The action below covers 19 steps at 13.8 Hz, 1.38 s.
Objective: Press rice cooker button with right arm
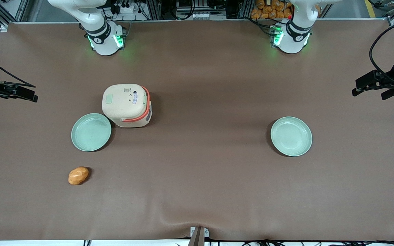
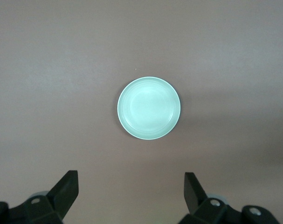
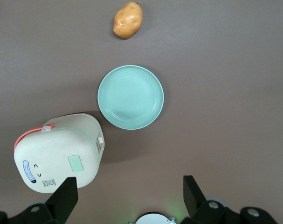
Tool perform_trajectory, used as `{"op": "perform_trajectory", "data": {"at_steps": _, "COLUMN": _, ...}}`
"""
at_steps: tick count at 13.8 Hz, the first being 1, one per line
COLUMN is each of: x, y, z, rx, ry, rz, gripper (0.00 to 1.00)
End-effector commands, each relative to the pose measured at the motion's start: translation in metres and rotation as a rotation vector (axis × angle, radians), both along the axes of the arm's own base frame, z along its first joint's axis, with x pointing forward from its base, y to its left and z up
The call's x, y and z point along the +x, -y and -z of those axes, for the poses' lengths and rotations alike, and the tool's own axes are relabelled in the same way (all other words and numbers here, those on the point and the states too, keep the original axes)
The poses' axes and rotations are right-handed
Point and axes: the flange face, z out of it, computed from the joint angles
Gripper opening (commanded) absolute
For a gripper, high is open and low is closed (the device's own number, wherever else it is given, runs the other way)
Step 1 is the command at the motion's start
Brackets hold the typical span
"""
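The rice cooker [image 1: 127, 106] [image 3: 57, 154] is a cream box with an orange-red band, standing upright on the brown table with its lid closed. Its button [image 1: 109, 99] [image 3: 76, 164], a small pale-green pad, sits on the lid on the side toward the working arm's end of the table. My right gripper [image 1: 22, 94] [image 3: 129, 198] hangs high above the table, well clear of the cooker. It is open wide, and nothing lies between its black fingers [image 3: 66, 196]. Nothing touches the button.
A pale-green plate [image 1: 91, 132] [image 3: 130, 97] lies close beside the cooker, nearer the front camera. A potato [image 1: 78, 175] [image 3: 128, 19] lies nearer still. A second plate [image 1: 291, 136] [image 2: 149, 108] sits toward the parked arm's end. The working arm's base [image 1: 104, 37] stands at the table's back edge.
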Motion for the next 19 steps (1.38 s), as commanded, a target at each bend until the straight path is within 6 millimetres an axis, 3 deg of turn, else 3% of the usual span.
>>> {"op": "perform_trajectory", "data": {"at_steps": 1, "x": -0.005, "y": 0.002, "z": -0.007, "rx": -0.012, "ry": 0.009, "rz": 0.0, "gripper": 1.0}}
{"op": "perform_trajectory", "data": {"at_steps": 6, "x": -0.005, "y": -0.011, "z": -0.007, "rx": 0.01, "ry": 0.005, "rz": -0.027, "gripper": 1.0}}
{"op": "perform_trajectory", "data": {"at_steps": 9, "x": -0.005, "y": -0.05, "z": 0.003, "rx": 0.01, "ry": -0.021, "rz": -0.087, "gripper": 1.0}}
{"op": "perform_trajectory", "data": {"at_steps": 11, "x": -0.01, "y": -0.077, "z": 0.02, "rx": 0.008, "ry": -0.067, "rz": -0.134, "gripper": 1.0}}
{"op": "perform_trajectory", "data": {"at_steps": 14, "x": -0.014, "y": -0.099, "z": 0.057, "rx": 0.004, "ry": -0.127, "rz": -0.171, "gripper": 1.0}}
{"op": "perform_trajectory", "data": {"at_steps": 17, "x": -0.026, "y": -0.118, "z": 0.112, "rx": 0.0, "ry": -0.204, "rz": -0.209, "gripper": 0.72}}
{"op": "perform_trajectory", "data": {"at_steps": 19, "x": -0.031, "y": -0.128, "z": 0.138, "rx": -0.005, "ry": -0.212, "rz": -0.222, "gripper": 0.6}}
